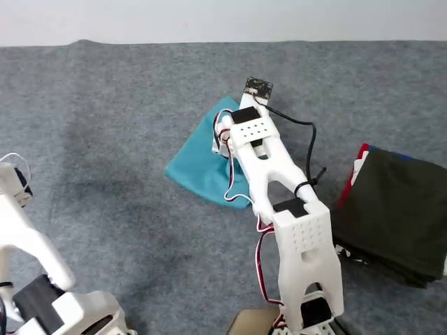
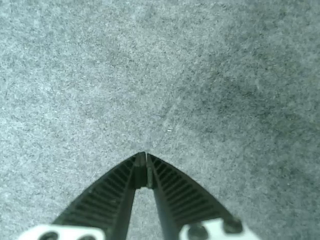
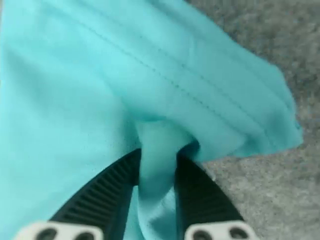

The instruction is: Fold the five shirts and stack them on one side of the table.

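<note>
A folded teal shirt lies on the grey table near the middle. My right arm stretches over it, and my right gripper is shut on a pinched fold of the teal shirt. A stack of folded shirts, dark olive on top with red, white and blue edges showing beneath, sits at the table's right side. My left arm is at the lower left of the high view. My left gripper is shut with nothing in it, well above bare grey felt.
The grey felt table has free room at the left and along the back. A black cable loops off the right arm toward the stack.
</note>
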`<move>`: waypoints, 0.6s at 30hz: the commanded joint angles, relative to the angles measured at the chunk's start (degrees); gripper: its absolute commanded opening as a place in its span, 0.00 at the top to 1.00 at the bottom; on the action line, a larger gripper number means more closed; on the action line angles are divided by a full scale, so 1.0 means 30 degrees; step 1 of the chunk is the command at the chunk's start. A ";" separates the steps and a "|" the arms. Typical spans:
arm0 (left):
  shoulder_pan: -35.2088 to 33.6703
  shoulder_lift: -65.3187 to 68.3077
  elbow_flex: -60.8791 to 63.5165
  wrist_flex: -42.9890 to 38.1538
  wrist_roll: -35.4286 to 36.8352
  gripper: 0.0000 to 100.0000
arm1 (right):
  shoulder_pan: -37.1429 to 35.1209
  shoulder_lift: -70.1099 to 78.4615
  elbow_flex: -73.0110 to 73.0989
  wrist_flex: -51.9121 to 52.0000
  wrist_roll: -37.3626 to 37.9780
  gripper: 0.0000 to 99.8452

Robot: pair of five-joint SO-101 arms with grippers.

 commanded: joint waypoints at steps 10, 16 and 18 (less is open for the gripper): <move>0.0029 -0.0996 -0.0161 -0.0176 -0.0059 1.00 | 0.0132 -0.4586 -0.0352 0.3502 0.3458 0.99; 0.0029 -0.1026 -0.0161 -0.0147 -0.0059 1.00 | 0.0103 -0.7282 -0.0352 0.5524 0.5656 0.99; 0.0088 -0.1026 -0.0161 -0.0147 -0.0029 1.00 | 0.0132 -0.7985 -0.0352 0.6462 0.6066 0.99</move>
